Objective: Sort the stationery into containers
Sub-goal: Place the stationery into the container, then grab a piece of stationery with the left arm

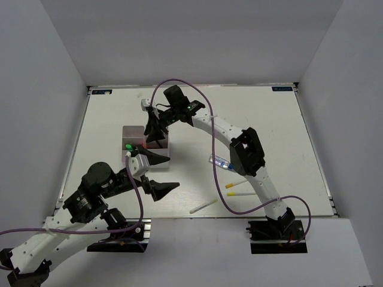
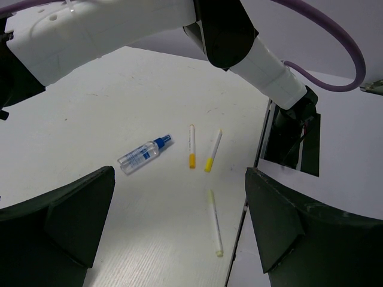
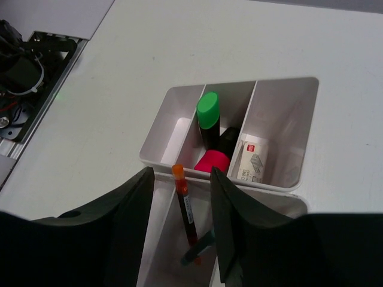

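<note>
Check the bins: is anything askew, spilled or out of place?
Nothing looks spilled or damaged. The red pen in the near bin lies slanted, its orange end propped near the rim rather than flat. The green highlighter and pink highlighter also sit tilted in the middle compartment.

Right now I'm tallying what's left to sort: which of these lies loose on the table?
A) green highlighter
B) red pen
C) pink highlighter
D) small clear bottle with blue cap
D: the bottle lies on the table beside two yellow-capped markers, while the green highlighter, pink highlighter and pen sit in the bins.
</note>
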`<control>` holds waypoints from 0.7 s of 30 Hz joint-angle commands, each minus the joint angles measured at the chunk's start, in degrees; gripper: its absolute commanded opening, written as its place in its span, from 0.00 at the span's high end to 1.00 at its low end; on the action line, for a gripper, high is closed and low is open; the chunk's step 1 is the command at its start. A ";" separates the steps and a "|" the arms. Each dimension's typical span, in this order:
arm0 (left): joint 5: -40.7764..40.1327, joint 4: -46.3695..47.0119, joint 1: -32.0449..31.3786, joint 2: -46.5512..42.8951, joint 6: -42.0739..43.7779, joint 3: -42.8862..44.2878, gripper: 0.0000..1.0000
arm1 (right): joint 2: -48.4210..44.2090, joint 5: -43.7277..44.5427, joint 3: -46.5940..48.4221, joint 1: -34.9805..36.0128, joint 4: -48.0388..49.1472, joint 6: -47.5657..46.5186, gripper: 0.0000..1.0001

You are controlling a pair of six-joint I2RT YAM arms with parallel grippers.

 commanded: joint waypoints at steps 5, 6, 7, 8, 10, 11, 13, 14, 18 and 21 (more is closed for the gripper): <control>1.23 0.02 0.21 1.23 0.47 -0.31 0.01 | -8.28 1.93 -0.63 -1.63 -4.21 -3.06 0.53; 1.24 0.02 0.21 1.23 0.47 -0.31 0.01 | -10.12 2.81 -2.46 -1.90 -4.56 -3.23 0.54; 1.24 0.02 0.21 1.92 -0.05 -0.31 0.01 | -11.18 4.13 -3.53 -2.42 -4.56 -2.88 0.56; 1.24 0.54 0.21 1.93 -0.05 -0.31 0.01 | -14.67 4.75 -4.67 -3.56 -4.56 -2.62 0.58; 1.24 0.55 0.21 3.77 -0.66 0.22 0.05 | -16.98 8.51 -9.67 -4.88 -3.78 -0.96 0.64; 1.24 0.55 0.21 4.47 -1.28 0.74 0.05 | -19.78 9.84 -11.25 -5.41 -2.12 0.01 0.67; 1.24 0.55 0.21 7.53 -1.81 1.28 0.13 | -27.41 15.64 -18.20 -8.30 -0.53 4.31 0.81; 0.63 0.55 0.21 8.77 -2.42 1.80 0.17 | -27.45 16.96 -21.96 -8.32 1.22 6.76 0.88; 0.62 -0.15 0.21 17.29 -3.75 4.79 0.65 | -40.69 28.11 -37.59 -13.41 5.89 12.76 1.00; 0.09 -2.42 0.21 26.93 -5.06 8.30 0.75 | -48.06 37.88 -45.35 -16.12 8.09 16.89 1.00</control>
